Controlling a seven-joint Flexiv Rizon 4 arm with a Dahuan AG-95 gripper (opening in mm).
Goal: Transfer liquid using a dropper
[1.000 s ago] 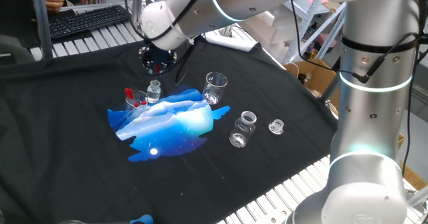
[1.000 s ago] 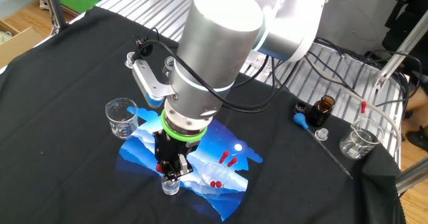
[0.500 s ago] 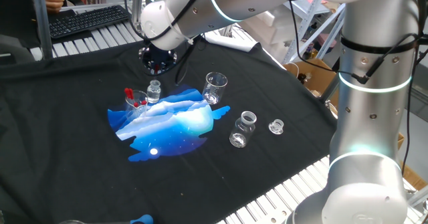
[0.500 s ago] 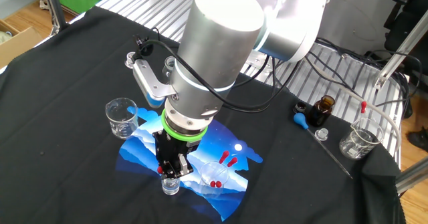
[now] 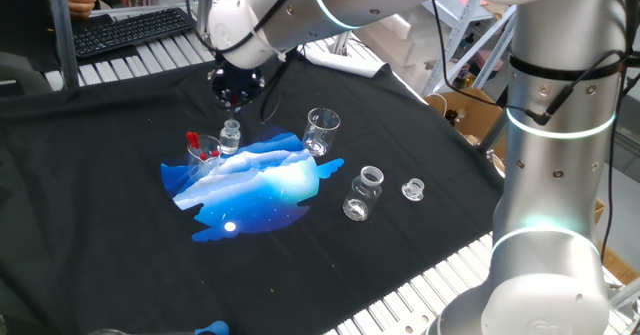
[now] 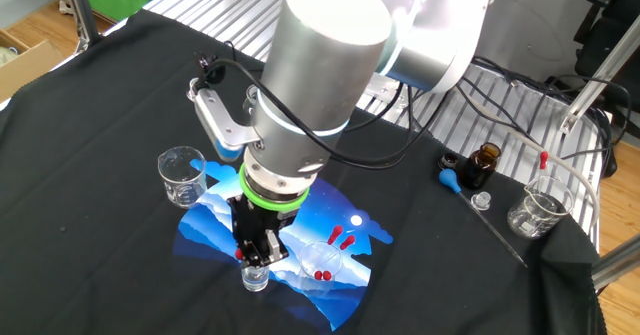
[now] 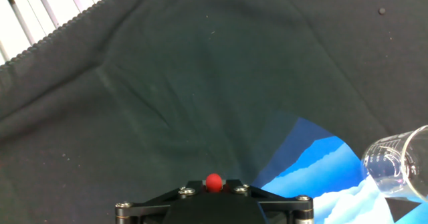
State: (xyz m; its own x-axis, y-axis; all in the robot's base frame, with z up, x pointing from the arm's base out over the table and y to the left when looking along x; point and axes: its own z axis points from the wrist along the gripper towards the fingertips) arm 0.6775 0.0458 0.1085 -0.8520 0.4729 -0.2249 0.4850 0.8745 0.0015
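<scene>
My gripper point(image 5: 237, 97) hangs over the far left part of the blue mat point(image 5: 262, 185), straight above a small clear vial point(image 5: 231, 135). It is shut on the dropper point(image 5: 235, 105), which points down toward the vial's mouth. The other fixed view shows the gripper point(image 6: 254, 252) just above the same vial point(image 6: 255, 276); I cannot tell whether the tip is inside. In the hand view only the dropper's red bulb point(image 7: 213, 181) shows, pinched between the jaws at the bottom edge; the tube is hidden.
A beaker holding red-bulbed droppers point(image 5: 203, 150) stands beside the vial. An empty beaker point(image 5: 321, 130), an open jar point(image 5: 363, 192) and its lid point(image 5: 413, 189) lie to the right. A brown bottle point(image 6: 484, 165), a blue bulb point(image 6: 451, 180) and another beaker point(image 6: 535, 208) stand apart.
My gripper has stayed above the vial with the dropper still held. Nothing else has moved.
</scene>
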